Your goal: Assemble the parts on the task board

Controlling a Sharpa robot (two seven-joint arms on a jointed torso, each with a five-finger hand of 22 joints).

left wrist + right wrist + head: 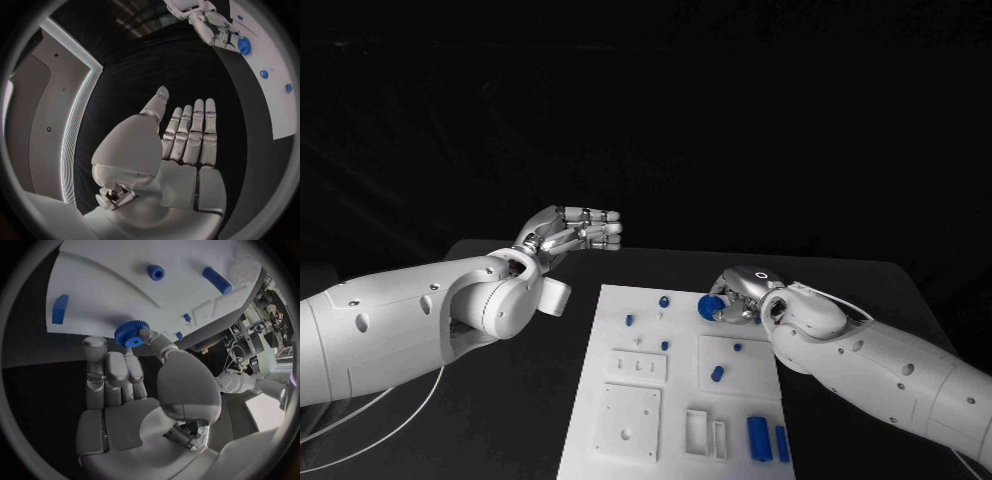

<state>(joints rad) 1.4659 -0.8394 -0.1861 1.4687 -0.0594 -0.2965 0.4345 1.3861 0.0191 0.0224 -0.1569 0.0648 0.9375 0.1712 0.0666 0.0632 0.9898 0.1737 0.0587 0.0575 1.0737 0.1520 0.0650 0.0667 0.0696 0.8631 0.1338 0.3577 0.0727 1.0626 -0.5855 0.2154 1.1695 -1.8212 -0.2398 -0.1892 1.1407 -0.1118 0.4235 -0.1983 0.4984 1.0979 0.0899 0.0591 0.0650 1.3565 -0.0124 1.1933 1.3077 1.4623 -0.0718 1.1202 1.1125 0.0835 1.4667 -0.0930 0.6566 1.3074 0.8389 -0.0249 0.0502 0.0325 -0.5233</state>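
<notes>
Right hand (750, 295) over far right part of task board (625, 350), pinching blue gear (713, 305) between thumb and a finger; same in right wrist view, gear (130, 334) at fingertips (145, 335), just above board's (106, 285) white surface, contact with board cannot tell. Left hand (574, 232) raised off board's far left corner, over black table (516, 400), holding nothing; in left wrist view fingers (195, 127) straight and side by side, thumb apart, palm bare. Other blue parts on board: small peg (630, 320) and ring (664, 298) near far edge, small pieces (665, 345) and (738, 347) mid-board, short cylinder (717, 373) right of centre, 2 long blocks (759, 437) side by side at near right corner. White recessed plates (629, 422) along board's left side, slotted holders (705, 430) beside them. In right wrist view also a blue ring (155, 272), an oblong piece (216, 280) and a block (60, 308) lying flat on board, well apart
</notes>
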